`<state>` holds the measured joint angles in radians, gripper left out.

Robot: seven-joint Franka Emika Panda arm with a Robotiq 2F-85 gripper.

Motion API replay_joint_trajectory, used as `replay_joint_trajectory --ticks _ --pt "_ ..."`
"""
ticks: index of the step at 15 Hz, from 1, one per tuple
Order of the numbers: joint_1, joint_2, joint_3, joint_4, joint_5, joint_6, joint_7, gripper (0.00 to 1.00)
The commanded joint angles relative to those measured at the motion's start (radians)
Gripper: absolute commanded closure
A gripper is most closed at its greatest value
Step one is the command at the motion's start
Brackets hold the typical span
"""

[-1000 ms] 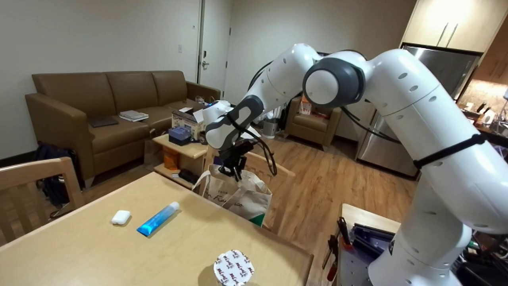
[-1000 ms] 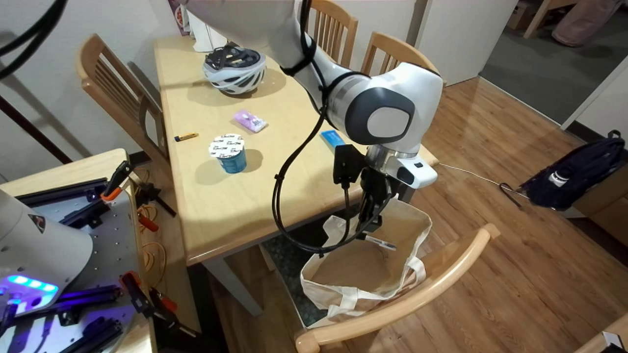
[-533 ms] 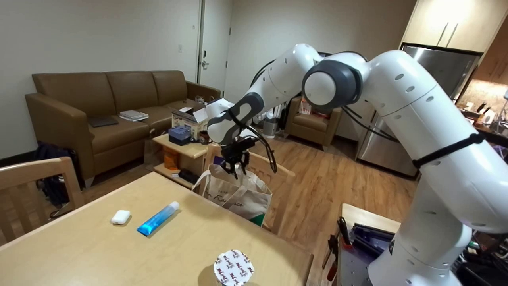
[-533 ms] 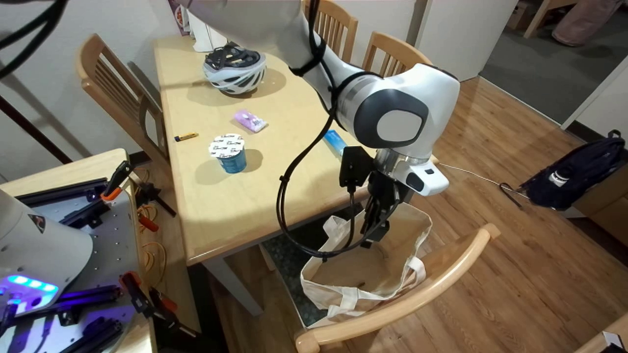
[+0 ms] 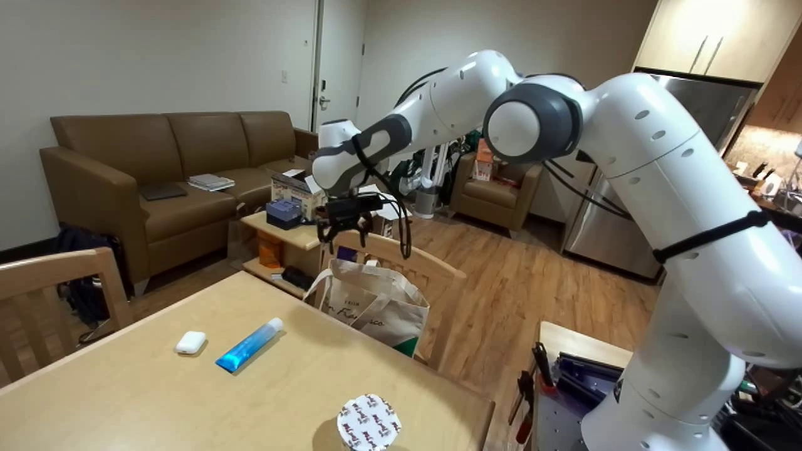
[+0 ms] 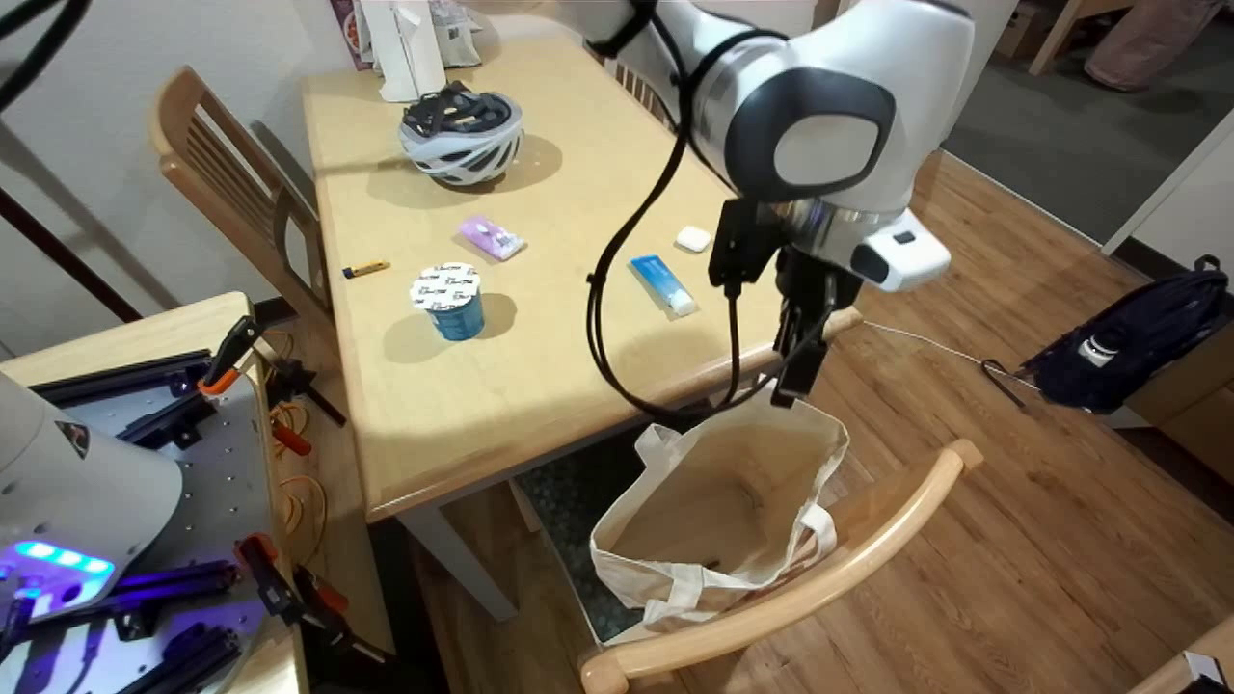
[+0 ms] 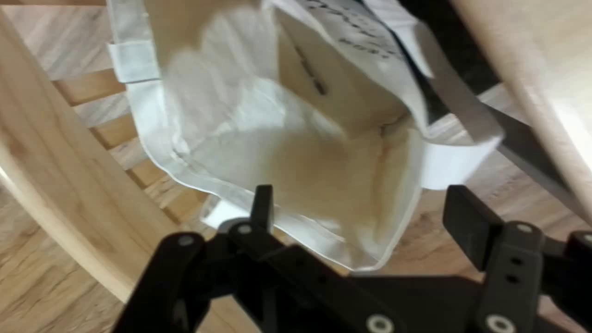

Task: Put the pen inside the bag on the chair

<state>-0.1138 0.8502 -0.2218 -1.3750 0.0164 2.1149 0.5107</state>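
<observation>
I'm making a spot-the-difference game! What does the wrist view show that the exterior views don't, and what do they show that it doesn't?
Only the wrist view shows the long, thin shape of the pen inside the bag. An exterior view has just a small dark speck in there; I can't tell if it's the pen.

Only the exterior views show the blue tube, white case and lidded tub on the table.

All share the bag, chair back, part of the table and open gripper.

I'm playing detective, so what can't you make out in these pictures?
Pen: blurred in the wrist view; hidden by the bag in an exterior view.
Tub: base cut off by the bottom edge in an exterior view.
Lid print: too small to read in an exterior view.
</observation>
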Motion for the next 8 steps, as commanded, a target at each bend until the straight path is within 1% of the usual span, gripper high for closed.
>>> replay_joint_trajectory --ticks 1,4,6,7,8 --pt "-0.011 -0.056 0.07 0.022 0.118 0.05 0.001 0.0" --pt "0.004 -0.112 0.114 -0.03 0.173 0.177 -0.037 0.0" --pt "-0.011 -0.134 0.187 -0.058 0.242 0.218 -0.115 0.0" --pt "0.011 -0.084 0.127 0.015 0.193 0.168 -0.046 0.0" --pt "0.012 -0.093 0.147 0.006 0.212 0.179 -0.063 0.0"
